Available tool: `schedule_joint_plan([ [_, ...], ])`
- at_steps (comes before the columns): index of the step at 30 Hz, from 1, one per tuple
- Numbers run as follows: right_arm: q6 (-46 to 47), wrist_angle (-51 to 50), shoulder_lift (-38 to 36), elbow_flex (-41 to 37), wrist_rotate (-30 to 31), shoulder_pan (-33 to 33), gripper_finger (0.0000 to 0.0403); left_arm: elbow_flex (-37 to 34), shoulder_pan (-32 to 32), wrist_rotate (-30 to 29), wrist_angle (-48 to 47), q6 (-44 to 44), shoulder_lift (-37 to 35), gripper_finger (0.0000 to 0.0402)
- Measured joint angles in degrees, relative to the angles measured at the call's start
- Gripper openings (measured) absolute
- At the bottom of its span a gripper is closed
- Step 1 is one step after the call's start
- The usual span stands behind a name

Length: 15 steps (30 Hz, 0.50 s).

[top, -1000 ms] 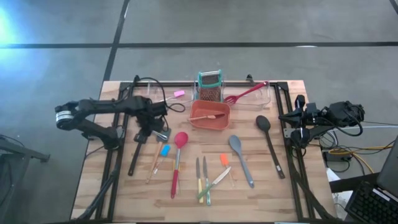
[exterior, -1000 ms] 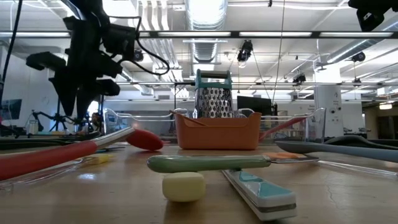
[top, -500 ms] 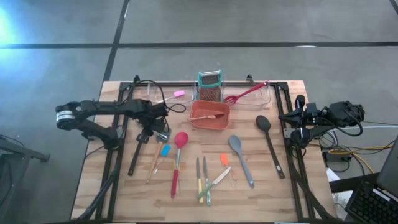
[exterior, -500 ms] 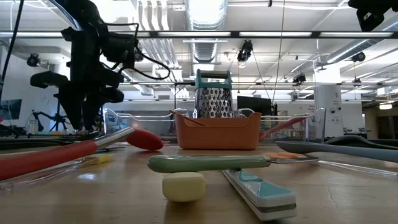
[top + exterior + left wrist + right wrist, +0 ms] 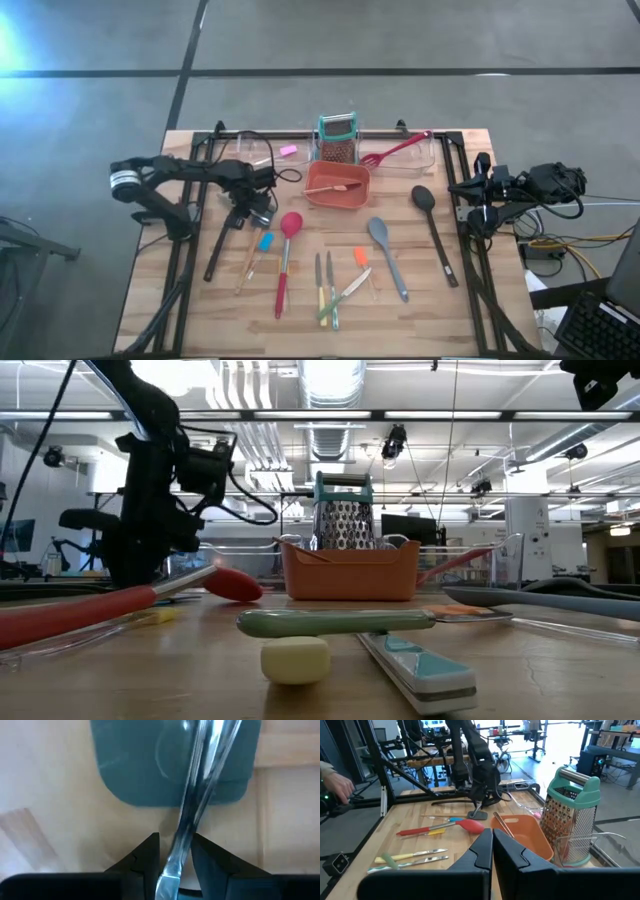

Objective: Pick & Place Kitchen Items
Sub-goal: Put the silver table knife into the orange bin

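Wooden planks of the counter [image 5: 180, 310] carried the kitchen items in a loose spread: a red spoon [image 5: 286, 258], grey spoon [image 5: 386, 256] and black spoon [image 5: 432, 228] lay near the orange bin [image 5: 337, 184]. At far left the left tool [image 5: 242, 210] was down at the counter, closing on a shiny shaft over the blade of a grey spatula [image 5: 170, 765]. The right tool [image 5: 478, 190] waited at the right edge, fingers together.

— How is the light?
— Bright and even. The pale wooden table [image 5: 420, 290] shows only soft, short shadows from overhead; a blue-white flare sits at the floor's far left edge.
— And from table height?
— Ceiling strip lights [image 5: 330, 375] glare white. The near yellow knife handle [image 5: 295, 659] is blurred.
— The left wrist camera?
— Everything soft, the grey spatula blade [image 5: 130, 765] out of focus.
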Motion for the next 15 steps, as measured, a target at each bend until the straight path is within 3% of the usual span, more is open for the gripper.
schedule_joint_plan([
  [8,-0.02,0.02,0.02,0.00,0.00,0.00,0.0008,0.29,0.96,0.46,2.10,-0.26,3.37,0.0105],
  [15,-0.14,0.04,0.02,0.00,0.00,-0.02,0.0008,0.14,1.03,0.12,2.52,-0.52,2.38,0.0043],
])
